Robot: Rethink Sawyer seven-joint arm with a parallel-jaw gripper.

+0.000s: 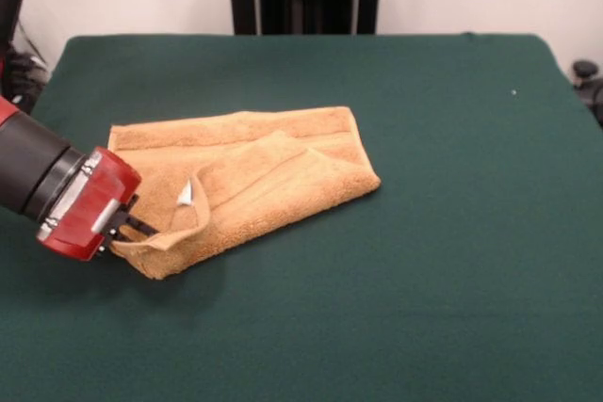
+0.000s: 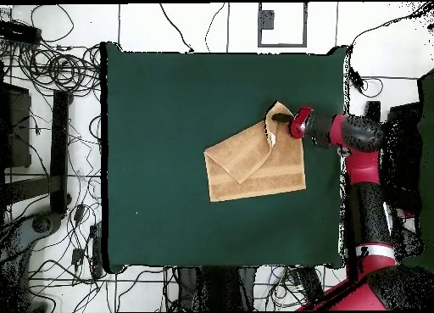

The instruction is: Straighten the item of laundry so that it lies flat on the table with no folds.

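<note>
**Gripper clamped on towel corner, towel folded**

Front view: reaching in low from the left edge, red and black arm (image 1: 38,176) angled down toward the table (image 1: 424,270). Gripper (image 1: 127,226) at the near-left corner of the golden-tan terry-cloth towel (image 1: 254,176), dark fingers (image 1: 141,225) pinched shut on that corner's edge. Corner lifted slightly and curled, small white tag (image 1: 186,194) showing just beside it. Towel left of the table's middle, not flat: 1 layer folded diagonally over another, a woven border band running along the far edge, a rounded fold at the right end.

Overhead view: arm (image 2: 360,136) stretching across from the right side, bent sharply, gripper (image 2: 284,119) over the towel's (image 2: 254,165) upper-right corner. Corner raised off the dark green table (image 2: 161,114) and pulled to a point. Towel right of the table's centre, a triangular flap doubled over the lower layer, border band visible along the bottom edge. Tag (image 2: 272,139) seen as a pale speck near the held corner.
</note>
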